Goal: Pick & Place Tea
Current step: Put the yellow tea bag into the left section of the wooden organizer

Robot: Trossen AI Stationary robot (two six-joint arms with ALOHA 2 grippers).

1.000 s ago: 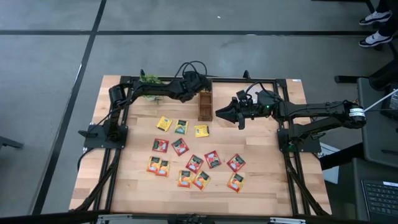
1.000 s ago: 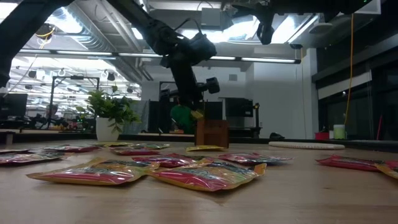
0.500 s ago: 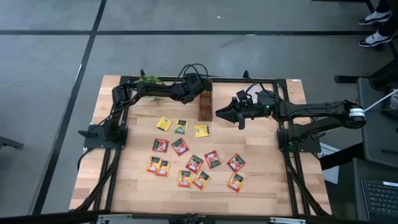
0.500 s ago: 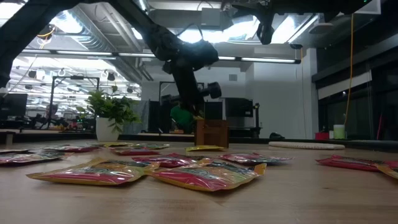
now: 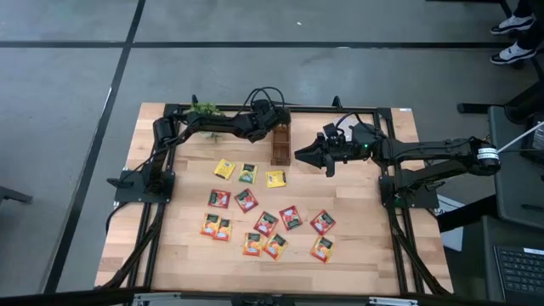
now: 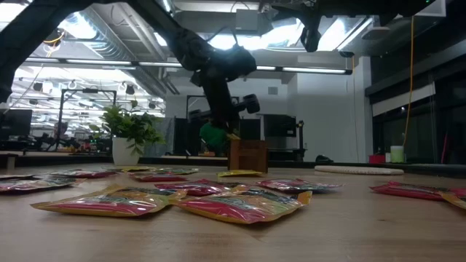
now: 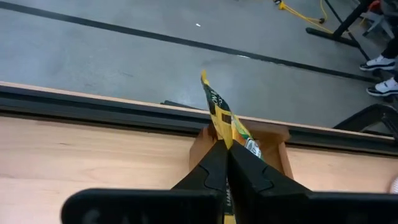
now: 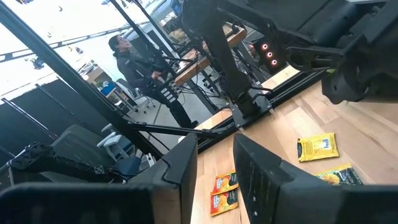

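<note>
My left gripper (image 5: 274, 129) hangs at the table's far middle, shut on a yellow tea sachet (image 7: 216, 111). It is just over the open top of a small brown wooden box (image 5: 280, 146). In the low view the sachet's yellow corner (image 6: 231, 134) shows right above the box (image 6: 247, 155). Several more sachets in yellow, red and orange (image 5: 265, 223) lie flat on the table's middle and near part. My right gripper (image 5: 299, 155) waits in the air to the right of the box, open, with nothing between its fingers (image 8: 180, 168). My left gripper pinches the yellow sachet between its two fingers (image 7: 208, 171), with its flat faces against the pads, low on the sachet (image 7: 227, 144). The fingers slant down from the table's left. The sachet stands on edge and sticks out beyond the fingertips, lifted clear of the table, over the box.
A small potted plant (image 5: 204, 110) stands at the far left behind the left arm. A round pale mat (image 6: 357, 169) lies at the far right. Black frame rails (image 5: 161, 221) run along the table's left, right and far sides. A person stands in the room beyond (image 8: 134, 59).
</note>
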